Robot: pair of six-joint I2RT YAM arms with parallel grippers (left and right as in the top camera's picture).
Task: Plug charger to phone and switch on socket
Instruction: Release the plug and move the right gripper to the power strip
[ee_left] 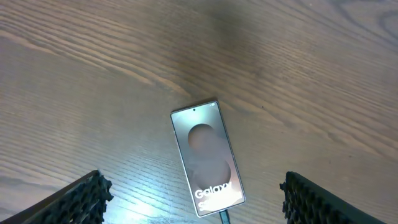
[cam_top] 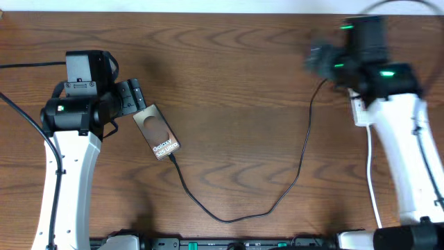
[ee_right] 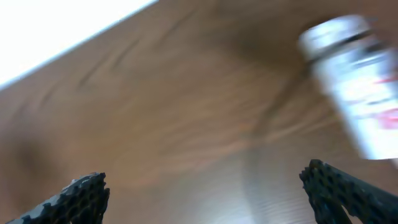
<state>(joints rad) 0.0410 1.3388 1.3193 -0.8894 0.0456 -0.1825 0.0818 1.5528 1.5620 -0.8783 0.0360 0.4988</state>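
Phone (cam_top: 157, 132) flat on table (cam_top: 236, 62), under left gripper (ee_left: 196, 190) spread wide and empty (no hold needed, charger (cam_top: 229, 220) seemingly seated in its lower end). Right gripper (ee_right: 205, 183), also agape, blurred near socket (ee_right: 354, 87) at table's right side, likely positioned for switch.

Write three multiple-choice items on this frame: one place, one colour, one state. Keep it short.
1. Where is the phone?
A) on the left side of the table, by the left gripper
B) at the middle of the table
C) at the far right edge

2. What colour is the phone's lettering?
A) red
B) white
C) green

3. What state is the left gripper in?
A) shut on the phone
B) shut, holding nothing
C) open, holding nothing

Answers:
1 A, the overhead view shows it beside the left gripper.
2 B, the lettering reads white in the left wrist view.
3 C, its fingers stand wide apart, with the phone lying flat below them, untouched.
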